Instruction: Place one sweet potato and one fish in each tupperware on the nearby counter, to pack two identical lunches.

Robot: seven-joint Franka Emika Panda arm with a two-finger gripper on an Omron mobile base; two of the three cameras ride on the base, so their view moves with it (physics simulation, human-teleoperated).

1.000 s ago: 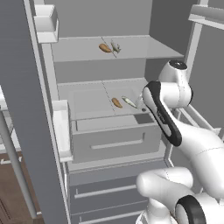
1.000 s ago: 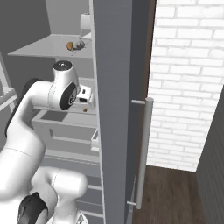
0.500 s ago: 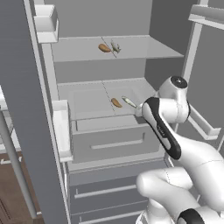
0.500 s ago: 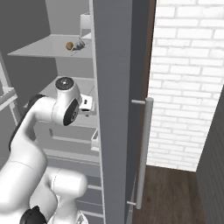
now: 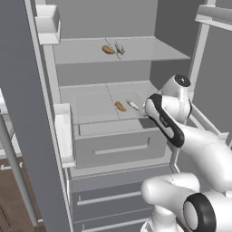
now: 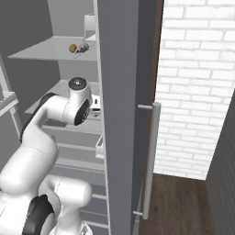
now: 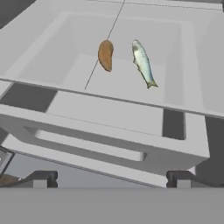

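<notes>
Facing open fridge interior; middle shelf (image 5: 90,102) taken as landmark. Sweet potato (image 7: 105,54) & fish (image 7: 143,62) lying on that shelf, side by side, near but not touching, fish on potato's right in hand view. Same pair seen in left base view: potato (image 5: 120,106) w/ fish (image 5: 132,104) just beside, toward shelf's right half. Gripper (image 7: 111,178) hovering in front of shelf, above drawer (image 5: 118,144) under it, well short of both items; finger tips (image 7: 41,178) spread wide, nothing between. 2nd sweet potato (image 5: 108,50) & 2nd fish (image 5: 119,47) on upper shelf (image 5: 149,47), one level above landmark, close together; also visible in right base view as small brown lump (image 6: 73,47) w/ grey shape beside. Door bin (image 5: 63,131) left of middle shelf. Arm (image 5: 170,122) reaching in from shelf's right.
</notes>
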